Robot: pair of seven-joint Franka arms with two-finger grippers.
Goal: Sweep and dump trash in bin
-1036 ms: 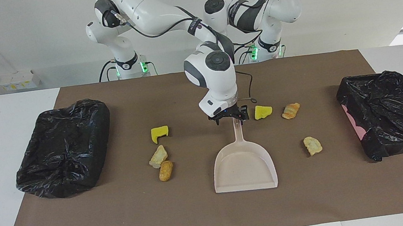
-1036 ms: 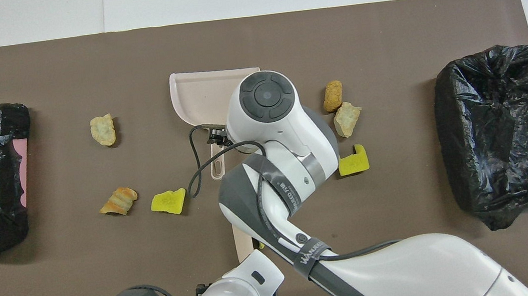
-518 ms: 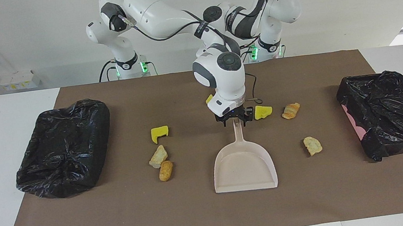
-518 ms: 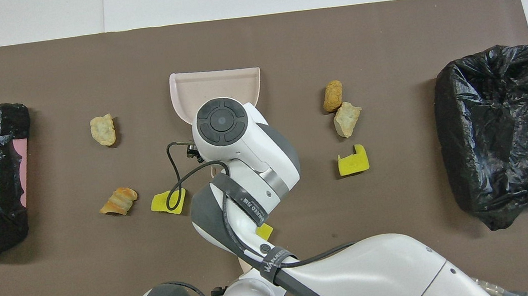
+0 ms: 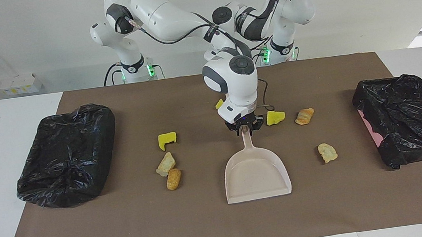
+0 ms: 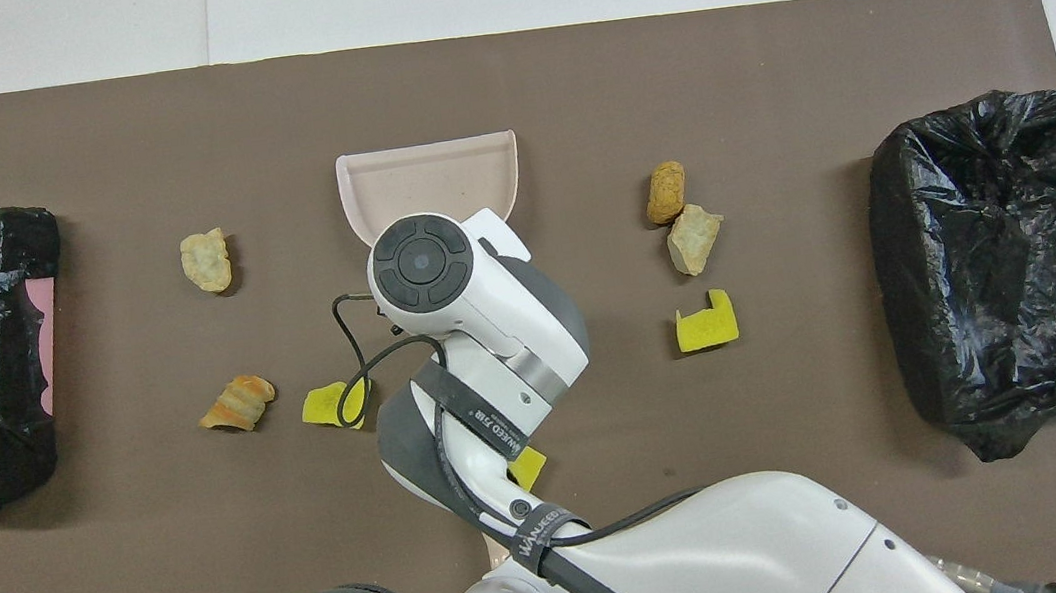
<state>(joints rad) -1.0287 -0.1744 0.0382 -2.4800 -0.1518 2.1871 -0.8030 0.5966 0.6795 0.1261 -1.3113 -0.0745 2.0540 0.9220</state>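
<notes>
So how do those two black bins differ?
The bin at the right arm's end is wrapped wholly in black; the bin at the left arm's end shows pink on one side. The first looks rounded, the second more angular. Both are bag-lined and sit at the mat's ends.

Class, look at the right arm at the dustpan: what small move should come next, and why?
Probably close the gripper's fingers on the dustpan's handle. The right gripper sits at its handle's end, the pan lies flat and empty, and the trash lies scattered on the mat either side.
</notes>
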